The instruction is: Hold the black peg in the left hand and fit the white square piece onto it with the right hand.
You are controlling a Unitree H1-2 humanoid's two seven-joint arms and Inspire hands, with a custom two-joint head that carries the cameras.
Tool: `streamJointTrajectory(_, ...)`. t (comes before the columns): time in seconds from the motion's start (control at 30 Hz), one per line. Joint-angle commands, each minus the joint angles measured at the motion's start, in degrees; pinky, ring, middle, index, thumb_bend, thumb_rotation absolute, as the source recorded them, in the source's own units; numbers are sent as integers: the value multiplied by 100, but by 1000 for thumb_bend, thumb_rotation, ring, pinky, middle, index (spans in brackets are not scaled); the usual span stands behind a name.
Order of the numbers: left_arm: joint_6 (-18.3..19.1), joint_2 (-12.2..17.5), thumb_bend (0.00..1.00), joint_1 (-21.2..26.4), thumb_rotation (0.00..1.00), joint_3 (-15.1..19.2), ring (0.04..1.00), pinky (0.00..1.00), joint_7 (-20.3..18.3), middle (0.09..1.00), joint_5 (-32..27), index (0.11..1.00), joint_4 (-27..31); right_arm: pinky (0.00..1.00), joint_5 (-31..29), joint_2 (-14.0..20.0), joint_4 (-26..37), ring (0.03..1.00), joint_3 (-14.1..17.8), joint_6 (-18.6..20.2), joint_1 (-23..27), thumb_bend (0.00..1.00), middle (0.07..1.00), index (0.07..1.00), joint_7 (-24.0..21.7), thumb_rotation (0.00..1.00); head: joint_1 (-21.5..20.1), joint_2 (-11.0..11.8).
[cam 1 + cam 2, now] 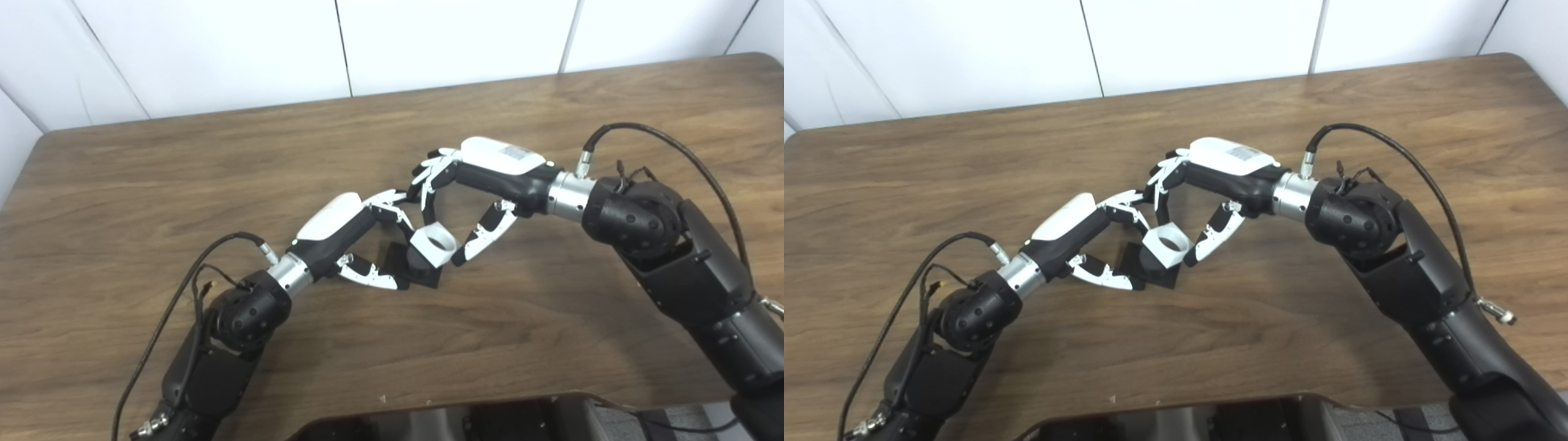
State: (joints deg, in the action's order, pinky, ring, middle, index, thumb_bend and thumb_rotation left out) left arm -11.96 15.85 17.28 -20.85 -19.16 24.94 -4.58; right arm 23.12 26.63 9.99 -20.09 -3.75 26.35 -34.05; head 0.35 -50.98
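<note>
Black peg [415,262]: top hidden under the white square piece [433,243]; near-left edge of its base covered by the left hand [361,242]. The right hand [474,193] touched the piece. Both arms cut off at the frame's bottom edge. Surface [122,184] cropped left and right.

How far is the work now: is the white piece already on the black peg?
Done: the left hand steadies the black peg on the table. In hand: the right hand has the white square piece on the peg's top, tilted. Left: seating it level, if it is not yet down; then releasing.
</note>
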Motion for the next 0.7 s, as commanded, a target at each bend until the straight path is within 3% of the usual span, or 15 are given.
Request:
streamJointTrajectory(0.0, 163, 99, 513, 58, 90, 0, 954, 814, -106, 915, 48, 497, 18, 976, -24, 20, 46, 892, 64, -56, 121, 520, 783, 479, 42, 137, 8, 1)
streamJointTrajectory(0.67, 137, 28, 515, 92, 88, -34, 947, 800, -44, 913, 113, 497, -50, 996, -5, -226, 164, 904, -52, 0, 177, 519, 793, 479, 21, 139, 75, 23)
